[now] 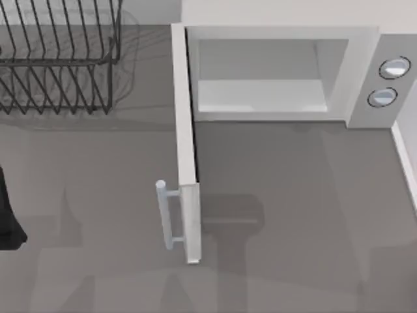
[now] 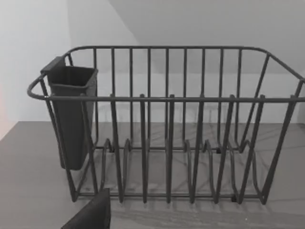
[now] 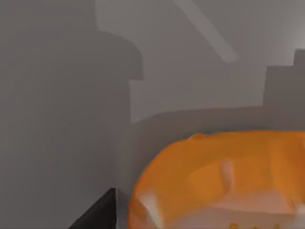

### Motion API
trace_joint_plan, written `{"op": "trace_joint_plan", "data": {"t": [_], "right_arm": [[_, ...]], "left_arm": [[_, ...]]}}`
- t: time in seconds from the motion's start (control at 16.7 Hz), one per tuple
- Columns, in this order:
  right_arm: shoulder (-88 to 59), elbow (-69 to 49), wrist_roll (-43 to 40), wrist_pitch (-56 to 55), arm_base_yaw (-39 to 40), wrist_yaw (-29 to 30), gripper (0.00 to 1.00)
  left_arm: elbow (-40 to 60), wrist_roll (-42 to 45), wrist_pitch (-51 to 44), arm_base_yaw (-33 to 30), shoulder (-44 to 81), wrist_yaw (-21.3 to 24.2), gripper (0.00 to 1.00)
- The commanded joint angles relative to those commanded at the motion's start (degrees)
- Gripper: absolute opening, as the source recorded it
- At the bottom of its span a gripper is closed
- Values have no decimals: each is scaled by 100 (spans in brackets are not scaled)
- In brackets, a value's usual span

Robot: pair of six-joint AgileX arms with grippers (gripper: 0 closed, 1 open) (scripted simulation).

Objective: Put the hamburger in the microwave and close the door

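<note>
My left arm [image 1: 10, 222] is parked at the table's left edge, below the black wire dish rack [image 1: 58, 59] in the far-left corner. In the left wrist view the rack [image 2: 167, 143] stands directly ahead with a dark cutlery cup [image 2: 71, 114] hung on one end. I cannot tell whether the left gripper is wide or narrow.

Next across the table, the door [image 1: 186, 143] stands fully swung out, edge-on toward the near side, its bar handle [image 1: 166, 215] pointing left. To its right, the microwave [image 1: 287, 72] sits at the far edge with its pale cavity exposed and bare. Two silver knobs [image 1: 389, 81] mark its right panel.

The hamburger [image 3: 224, 181] appears in the right wrist view, very close to the camera, orange with pale patches, over grey table surface. A dark finger tip [image 3: 97, 212] lies just beside it. Whether my right gripper is clamped on it or merely near it cannot be determined.

Progress, as a judgement: the door is open, which is the only precondition met. Outstanding: hamburger into the cavity, gripper withdrawn, door swung shut.
</note>
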State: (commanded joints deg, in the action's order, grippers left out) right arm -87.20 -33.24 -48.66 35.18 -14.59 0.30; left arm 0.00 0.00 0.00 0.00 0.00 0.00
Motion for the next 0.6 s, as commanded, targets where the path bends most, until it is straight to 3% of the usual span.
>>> {"op": "trace_joint_plan", "data": {"t": [0.36, 0.6], "right_arm": [[-146, 134, -1, -227, -2, 0, 100], [-146, 134, -1, -227, -2, 0, 70]], "left_arm": [[0, 0, 0, 0, 0, 0, 100], [0, 0, 0, 0, 0, 0, 100]]}}
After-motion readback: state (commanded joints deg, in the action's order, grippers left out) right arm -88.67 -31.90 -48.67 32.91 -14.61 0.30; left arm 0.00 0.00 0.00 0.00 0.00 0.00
